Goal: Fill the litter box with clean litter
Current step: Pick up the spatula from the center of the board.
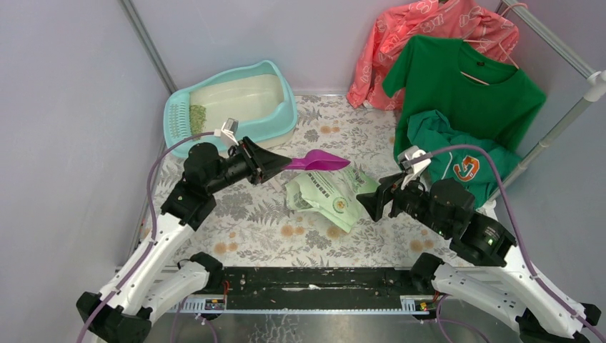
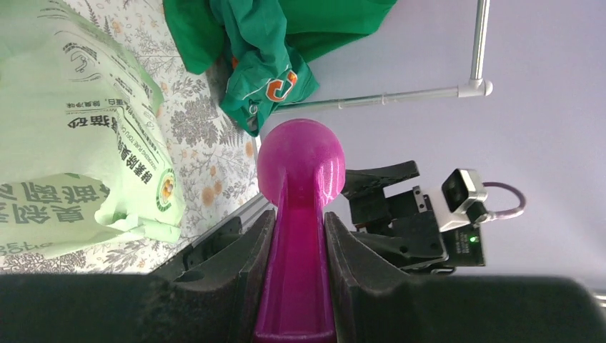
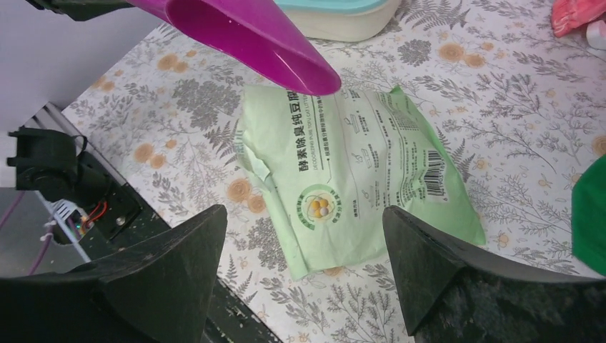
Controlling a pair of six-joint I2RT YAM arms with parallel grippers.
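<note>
Top external view: litter box (image 1: 289,112) sits at the far left of the floral-print table (image 1: 371,128), its slotted grate end at the left. A small patch of clean litter (image 1: 197,118), pale-green granules, lies in the basin just beside the grate. The rest of the cream basin shows bare.

Left gripper (image 1: 275,166) is clamped on the handle of a purple scoop (image 1: 318,160). The scoop is held roughly level, bowl pointing right, above the table between the litter box and the bag. Left wrist view confirms both fingers pressed against the sides of the handle.

Light green printed litter bag (image 1: 332,196) lies flat at mid-table, just below the scoop bowl in this view.

Right gripper (image 1: 371,200) is in the air, well above the bag. Right wrist view shows its jaws spread wide with nothing between them and the bag lying beneath. It is not touching the bag.

Green T-shirts (image 1: 464,93) and a coral garment (image 1: 421,36) hang at the far right.
</note>
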